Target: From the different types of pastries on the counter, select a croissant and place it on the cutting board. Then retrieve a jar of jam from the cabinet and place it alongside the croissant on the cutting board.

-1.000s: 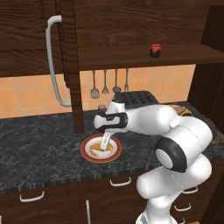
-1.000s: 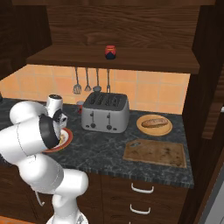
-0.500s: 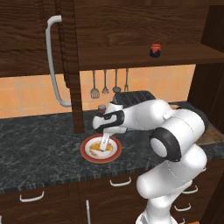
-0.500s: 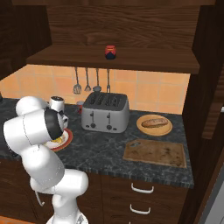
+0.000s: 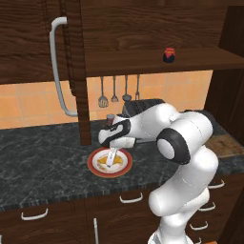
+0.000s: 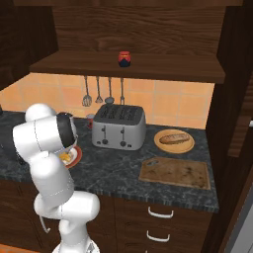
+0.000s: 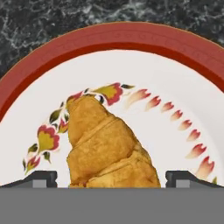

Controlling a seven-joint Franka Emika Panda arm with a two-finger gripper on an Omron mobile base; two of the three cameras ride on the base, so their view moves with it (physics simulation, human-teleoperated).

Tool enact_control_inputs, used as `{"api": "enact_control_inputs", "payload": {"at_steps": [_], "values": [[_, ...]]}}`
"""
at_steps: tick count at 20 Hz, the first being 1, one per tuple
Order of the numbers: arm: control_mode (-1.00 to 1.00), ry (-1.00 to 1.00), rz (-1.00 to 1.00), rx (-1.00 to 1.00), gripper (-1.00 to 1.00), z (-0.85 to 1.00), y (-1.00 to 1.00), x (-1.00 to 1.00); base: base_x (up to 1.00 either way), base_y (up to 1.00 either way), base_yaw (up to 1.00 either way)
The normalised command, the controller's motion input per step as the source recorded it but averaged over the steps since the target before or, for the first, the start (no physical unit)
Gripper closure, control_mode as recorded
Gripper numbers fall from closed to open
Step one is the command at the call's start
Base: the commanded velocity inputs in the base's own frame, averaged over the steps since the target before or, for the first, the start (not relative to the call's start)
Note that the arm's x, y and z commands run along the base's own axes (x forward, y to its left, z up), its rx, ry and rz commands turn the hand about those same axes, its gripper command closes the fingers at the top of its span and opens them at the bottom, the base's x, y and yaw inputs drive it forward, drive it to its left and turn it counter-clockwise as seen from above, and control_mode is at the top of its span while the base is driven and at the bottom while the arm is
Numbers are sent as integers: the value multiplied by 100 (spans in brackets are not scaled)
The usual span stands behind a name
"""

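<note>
**Gripper poised over the croissant on the red-rimmed plate**

The gripper [image 5: 110, 162] points down at the plate [image 7: 183, 70], its two tips spread wide with the croissant [image 7: 107, 146] lying between them, not visibly touched. Around the plate spreads the black marbled counter [image 5: 43, 162]. Off to the gripper's right stand a toaster [image 6: 119, 126], a bun [image 6: 174, 138] on a tan plate, and the cutting board [image 6: 175, 172]. Above, the jar of jam [image 6: 124, 59] sits on the cabinet [image 5: 143, 24] shelf, before a dark wooden panel.
</note>
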Motion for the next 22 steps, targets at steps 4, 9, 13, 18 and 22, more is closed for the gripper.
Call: {"api": "enact_control_inputs", "payload": {"at_steps": [4, 9, 13, 18, 22], "values": [[-100, 0, 0, 0, 100, -54, 14, 0, 0, 0, 0], [-100, -11, 0, 0, 100, 35, 1, -5, 0, 0, 0], [-100, -21, 0, 0, 100, 62, -13, -3, 0, 0, 0], [-100, -15, 0, 0, 100, 33, -61, -1, 0, 0, 0], [-100, -11, 0, 3, 100, 17, -79, -8, 0, 0, 0]]}}
